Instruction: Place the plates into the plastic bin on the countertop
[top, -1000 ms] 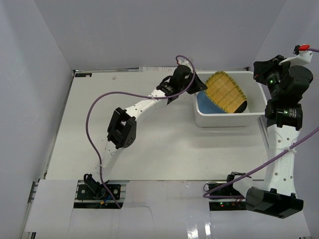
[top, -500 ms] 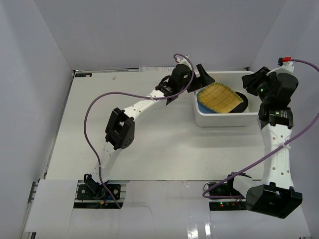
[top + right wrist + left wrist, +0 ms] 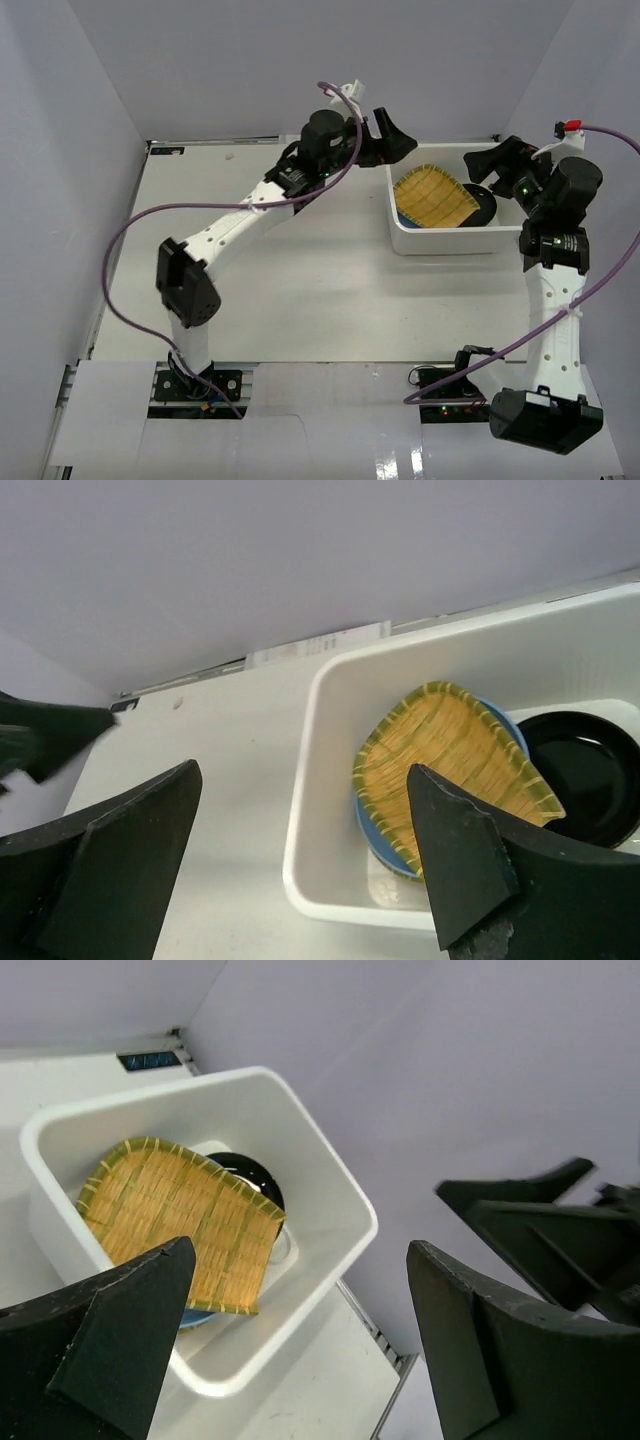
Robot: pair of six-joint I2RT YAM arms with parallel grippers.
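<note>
The white plastic bin (image 3: 455,243) stands at the back right of the countertop (image 3: 300,280). A squarish woven bamboo plate (image 3: 432,200) lies tilted in it on a light blue plate (image 3: 375,840), with a glossy black plate (image 3: 483,205) beside them on the right. My left gripper (image 3: 398,135) hovers open and empty just off the bin's back left corner. At the bin's right end my right gripper (image 3: 480,165) is raised, open and empty too. Both wrist views look down on the bin (image 3: 300,1160) (image 3: 300,810) and the bamboo plate (image 3: 180,1220) (image 3: 450,755).
Pale grey walls (image 3: 80,150) close in the countertop on the left, back and right. Purple cables (image 3: 130,260) loop from both arms. The right gripper's fingers (image 3: 520,1195) show past the bin in the left wrist view.
Both grippers have opened, and the left one has pulled away from the bin. The bamboo plate, held up tilted before, now rests in the bin. The left arm has swung back and to the left.
</note>
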